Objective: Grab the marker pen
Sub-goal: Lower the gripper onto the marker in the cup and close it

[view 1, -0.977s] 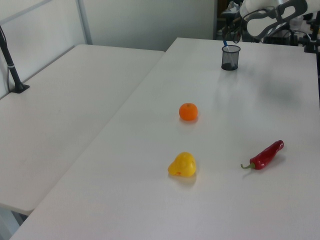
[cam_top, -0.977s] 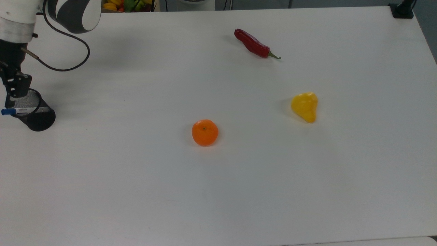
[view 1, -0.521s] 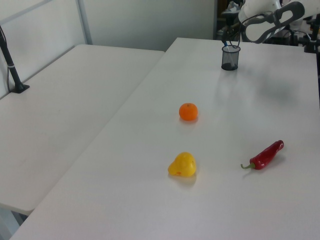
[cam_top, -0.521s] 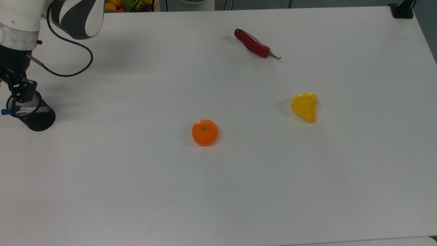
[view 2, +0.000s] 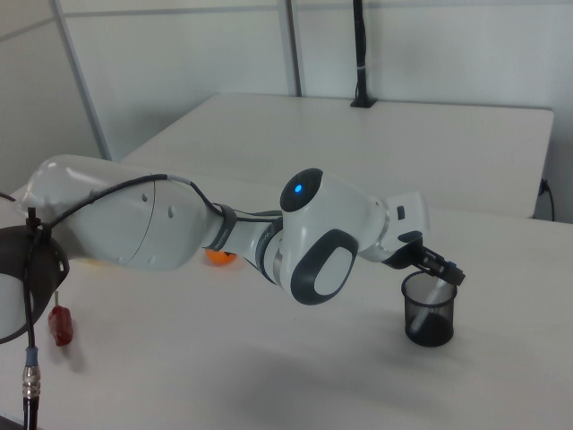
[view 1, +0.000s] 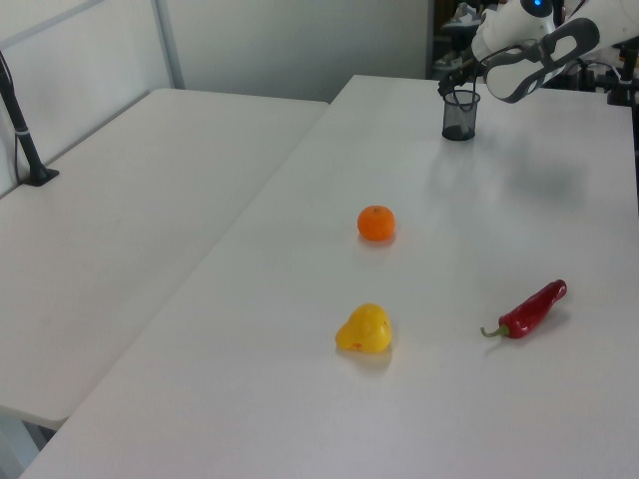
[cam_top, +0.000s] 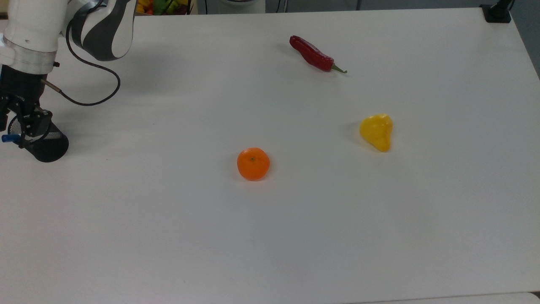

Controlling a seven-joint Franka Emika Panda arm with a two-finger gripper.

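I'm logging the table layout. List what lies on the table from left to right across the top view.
Black mesh cup with the gripper at its rim → orange → red chilli → yellow fruit.

marker pen (cam_top: 8, 137) stands in the cup (cam_top: 45, 147) at the top view's left edge, end effector (cam_top: 25, 126) over it.

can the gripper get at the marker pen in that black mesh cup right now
Probably yes. The gripper is right over the mesh cup, at the marker pen whose blue cap sticks out above the rim, and nothing stands between them.
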